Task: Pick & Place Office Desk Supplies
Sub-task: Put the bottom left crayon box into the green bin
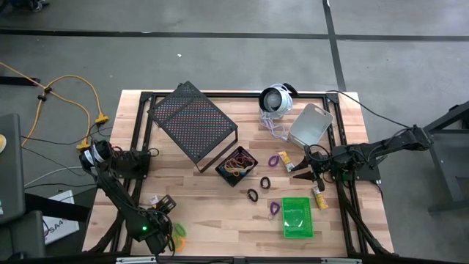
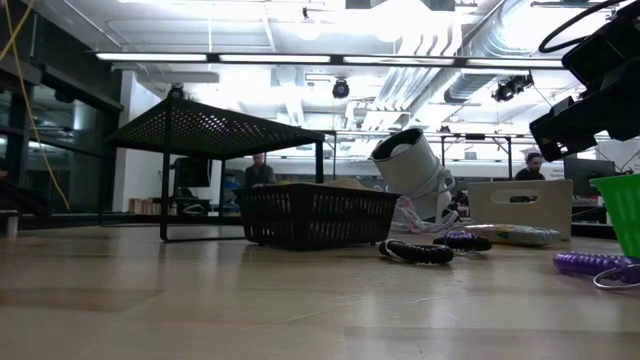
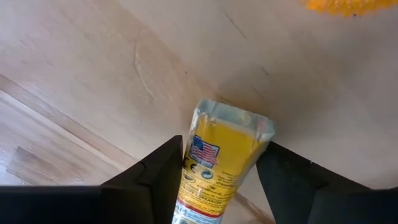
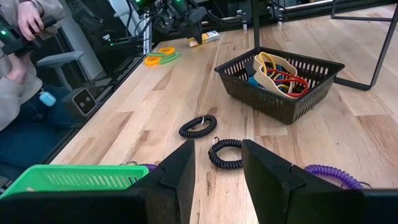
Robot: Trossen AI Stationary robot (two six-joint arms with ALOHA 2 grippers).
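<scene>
- Mid-task by the look of it: some supplies binned, most loose on the surface (image 1: pixel 212 213).
- Already in the black mesh bin (image 1: pixel 236 166) near the middle: a tangle of elastic loops (image 4: pixel 280 70), yellow, red and blue among them.
- Lying flat in the green bin (image 1: pixel 297 217) toward the right front: something pale, too small to name.
- Left out between the two bins: two black coiled loops (image 4: pixel 198 126) and one purple coiled loop (image 1: pixel 274 207); another purple one (image 1: pixel 273 160) farther back.
- Near the left front edge: orange and green loops (image 4: pixel 161 56), unsorted.
- Left gripper (image 3: pixel 217 180) low at the left front, fingers open around a little yellow packet (image 3: pixel 217 163), pads just beside its edges; whether squeezing or only bracketing, cannot tell.
- Right gripper (image 4: pixel 214 168) at the right side, fingers partly apart and holding nothing, aimed at a black coil.
- Beside the right gripper: more yellow pieces (image 1: pixel 285 158), one just behind it, one just in front.
- Grey bin (image 1: pixel 311 123) at the back right; contents cannot be made out.
</scene>
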